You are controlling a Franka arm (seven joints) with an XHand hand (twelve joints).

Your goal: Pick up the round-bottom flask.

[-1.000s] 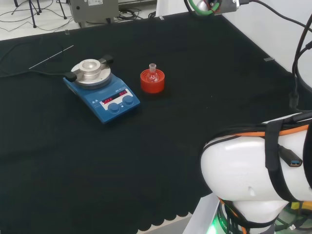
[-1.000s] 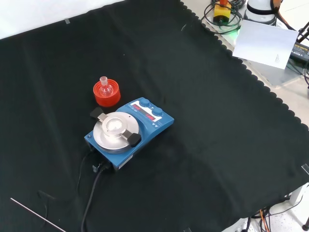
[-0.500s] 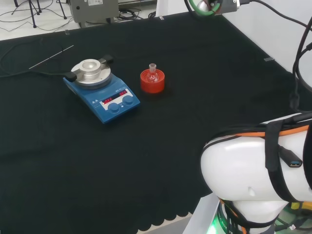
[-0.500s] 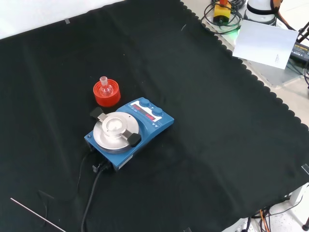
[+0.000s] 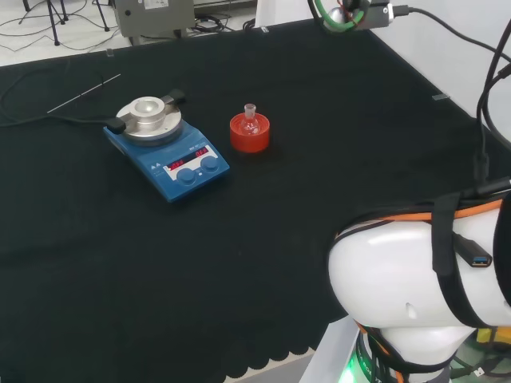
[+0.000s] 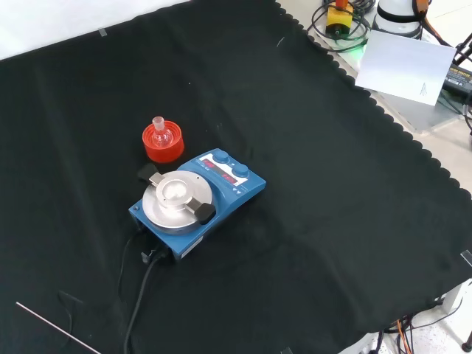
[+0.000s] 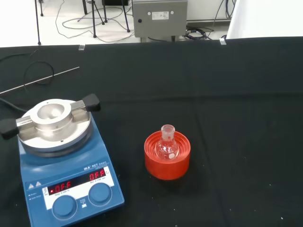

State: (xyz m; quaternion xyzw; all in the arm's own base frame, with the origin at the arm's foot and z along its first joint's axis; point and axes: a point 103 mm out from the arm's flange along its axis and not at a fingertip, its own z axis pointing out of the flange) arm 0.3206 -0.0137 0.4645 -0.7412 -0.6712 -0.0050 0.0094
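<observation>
On black cloth (image 5: 319, 120), mid-bench: flask (image 7: 167, 144) seated upright in a red ribbed stand (image 7: 167, 161). Nothing touches the flask but the stand.

Print: the blue stirrer (image 5: 172, 159) has a front panel with two red lit displays, a line of small white lettering above them, and small white symbols at the corner. Two blue knobs (image 7: 90, 199) sit below the displays. A grey box (image 7: 159, 16) on the floor past the cloth's far edge bears a small white label.

Flask: small, clear glass, with a round bulb and a short straight neck that has a thickened lip. The neck points straight up. The bulb sinks into the stand's middle and the neck rises above the rim. Glints on the glass; cannot tell whether anything is inside.

Position: in the head view the stand is just right of the stirrer, apart from it. In the front view it stands behind the stirrer's far left corner, near it with cloth between them.

Other holders: a round metal block (image 7: 54, 124) rests on the stirrer's top, with a shallow bowl-shaped hollow at its middle and a black handle at each side. A black cable (image 6: 140, 302) runs from the stirrer's back. A thin metal rod (image 5: 84, 92) lies flat on the cloth, well apart from the flask.

Hand's grip state: cannot tell.
</observation>
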